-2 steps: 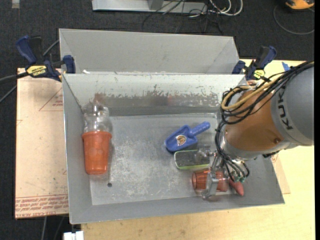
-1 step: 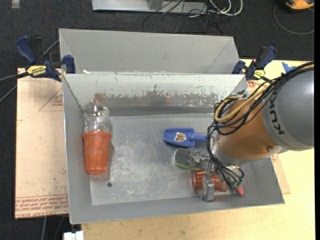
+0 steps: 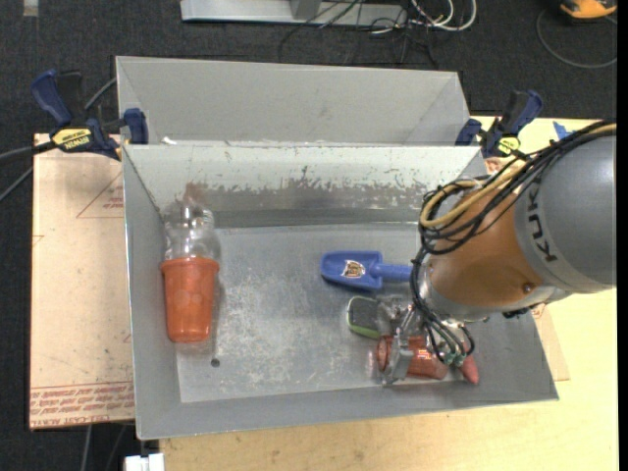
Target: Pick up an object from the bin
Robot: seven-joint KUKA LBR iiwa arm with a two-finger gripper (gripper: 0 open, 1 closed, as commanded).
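Observation:
My gripper (image 3: pixel 396 351) is down in the bin's front right corner, right on top of a small red thing (image 3: pixel 428 366) that lies on the floor there; part of that thing is hidden under it. Just to the gripper's upper left lies a small flat green and grey thing (image 3: pixel 364 316). Behind that lies a blue tool-like thing (image 3: pixel 350 270) with a light label, its right end running under the arm.
A clear plastic bottle (image 3: pixel 190 281) with an orange lower part lies along the bin's left wall. The arm's orange cover and cables hang over the right side of the bin and hide the floor beneath.

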